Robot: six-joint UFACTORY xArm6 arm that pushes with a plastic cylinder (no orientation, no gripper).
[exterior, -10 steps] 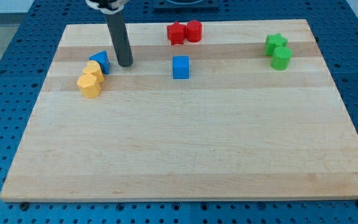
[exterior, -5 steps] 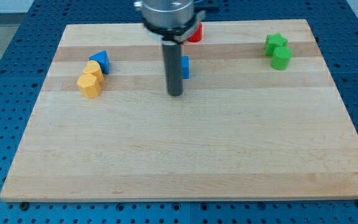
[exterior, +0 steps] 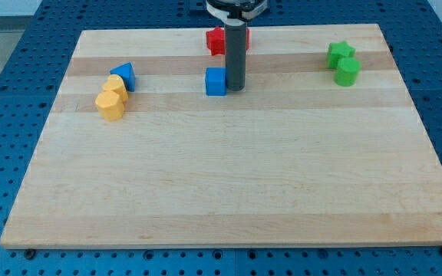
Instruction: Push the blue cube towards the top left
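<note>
The blue cube [exterior: 216,81] sits on the wooden board [exterior: 229,184] a little above the board's middle line, toward the view's top, roughly centred left to right. The dark rod comes straight down from the view's top edge, and my tip [exterior: 236,88] rests on the board at the cube's three o'clock side, right against it as far as I can tell; no gap shows between rod and cube. There are no fingers on this arm to be apart or together, just the plain rod end.

At about twelve o'clock from the cube, near the board's top edge, stand two red blocks. The left one [exterior: 216,41] shows fairly clearly; the right one [exterior: 245,37] is mostly hidden behind the rod, so its shape cannot be made out.

Off toward nine o'clock from the cube, well apart from it, is a cluster: a blue triangular block [exterior: 123,75] with two yellow blocks just below it, the upper yellow block [exterior: 115,86] touching the lower yellow block [exterior: 110,105].

At about two o'clock from the cube, far over on the view's right, a green star [exterior: 341,53] sits just above a green cylinder [exterior: 347,71], the two touching.
</note>
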